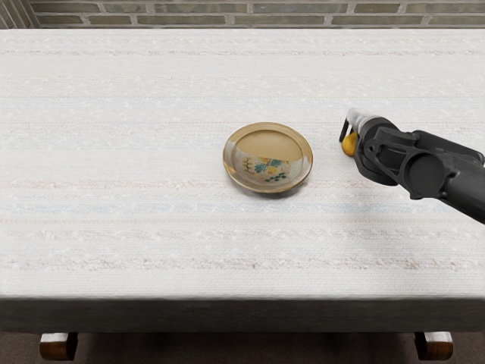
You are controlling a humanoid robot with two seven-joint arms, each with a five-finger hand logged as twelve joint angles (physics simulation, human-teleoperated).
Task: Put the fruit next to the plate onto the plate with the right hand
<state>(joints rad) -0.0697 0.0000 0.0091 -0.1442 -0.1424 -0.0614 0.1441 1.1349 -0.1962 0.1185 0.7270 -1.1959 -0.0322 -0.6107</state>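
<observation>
A tan plate (pixel 267 156) with a painted flower pattern sits near the middle of the white table (pixel 136 205). To its right lies a small orange-yellow fruit (pixel 348 143), mostly hidden behind my right hand (pixel 358 133). The right arm comes in from the right edge, its dark wrist over the fruit. The fingers are hidden behind the wrist, so I cannot see whether they hold the fruit. The left arm does not show.
A brick wall (pixel 242 11) runs along the far edge of the table. The table's front edge (pixel 242 312) crosses the bottom of the view, with wooden feet below it.
</observation>
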